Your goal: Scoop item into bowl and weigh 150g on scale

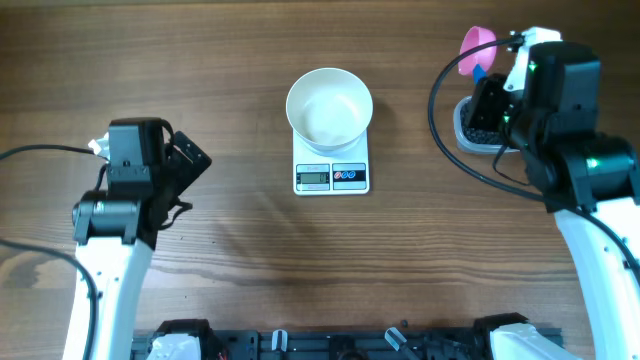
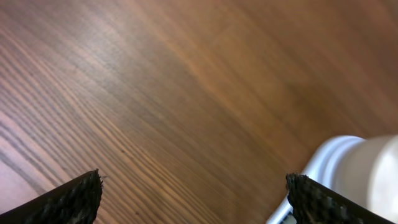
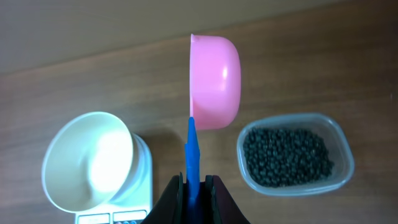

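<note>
The white bowl (image 1: 329, 108) stands empty on the white scale (image 1: 332, 176) at the table's middle. At the far right my right gripper (image 3: 193, 183) is shut on the blue handle (image 3: 192, 149) of a pink scoop (image 3: 214, 81). The scoop is held on edge above the table, near a clear tub (image 3: 339, 146). The item (image 3: 286, 155), tiny black beads, fills that tub. From above, the scoop (image 1: 476, 45) shows beyond the tub (image 1: 462, 128). My left gripper (image 1: 190, 160) stands open left of the scale, over bare wood, with nothing between its fingers (image 2: 68, 199).
The right arm's black cable (image 1: 440, 120) loops between the scale and the tub. A blurred white edge of the bowl (image 2: 367, 171) shows at the right of the left wrist view. Bare wooden table (image 1: 250, 60) surrounds the scale.
</note>
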`<state>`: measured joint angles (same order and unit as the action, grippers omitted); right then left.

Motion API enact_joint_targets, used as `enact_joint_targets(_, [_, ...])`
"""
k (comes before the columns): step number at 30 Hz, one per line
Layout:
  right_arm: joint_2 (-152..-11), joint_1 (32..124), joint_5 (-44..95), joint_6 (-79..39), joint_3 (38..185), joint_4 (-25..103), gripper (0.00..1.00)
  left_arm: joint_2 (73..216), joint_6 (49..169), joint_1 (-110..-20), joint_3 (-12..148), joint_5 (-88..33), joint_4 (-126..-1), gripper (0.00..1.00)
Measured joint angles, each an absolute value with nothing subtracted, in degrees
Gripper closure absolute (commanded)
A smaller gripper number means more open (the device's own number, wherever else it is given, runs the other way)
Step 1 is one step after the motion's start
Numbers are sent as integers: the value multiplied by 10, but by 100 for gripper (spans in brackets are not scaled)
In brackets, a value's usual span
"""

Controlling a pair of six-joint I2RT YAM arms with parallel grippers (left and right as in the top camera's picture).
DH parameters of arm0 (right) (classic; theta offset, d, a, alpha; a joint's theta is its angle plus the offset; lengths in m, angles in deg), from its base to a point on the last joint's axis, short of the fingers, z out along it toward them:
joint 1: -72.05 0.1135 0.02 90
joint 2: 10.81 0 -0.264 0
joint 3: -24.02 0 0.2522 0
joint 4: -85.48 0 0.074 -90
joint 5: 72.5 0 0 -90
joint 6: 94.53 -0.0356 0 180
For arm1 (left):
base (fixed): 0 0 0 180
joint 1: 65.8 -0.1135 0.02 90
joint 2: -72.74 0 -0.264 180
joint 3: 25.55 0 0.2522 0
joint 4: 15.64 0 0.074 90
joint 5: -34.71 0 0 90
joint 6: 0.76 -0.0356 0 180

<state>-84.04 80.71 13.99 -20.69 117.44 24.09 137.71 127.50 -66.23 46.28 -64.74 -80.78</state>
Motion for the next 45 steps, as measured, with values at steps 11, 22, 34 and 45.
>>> enact_joint_targets(11, [-853,807,138,-218,1174,275,96,1467,1275,-667,462,-649,-806,0])
enact_joint_targets(22, [-853,807,126,-219,1174,285,96,1474,1275,-667,462,-649,-806,0])
enact_joint_targets(34, [-853,807,60,-222,1174,362,96,1474,1275,-667,462,-649,-806,0])
enact_joint_targets(45, [-853,763,18,-235,1174,358,96,1474,1275,-667,462,-649,-806,0])
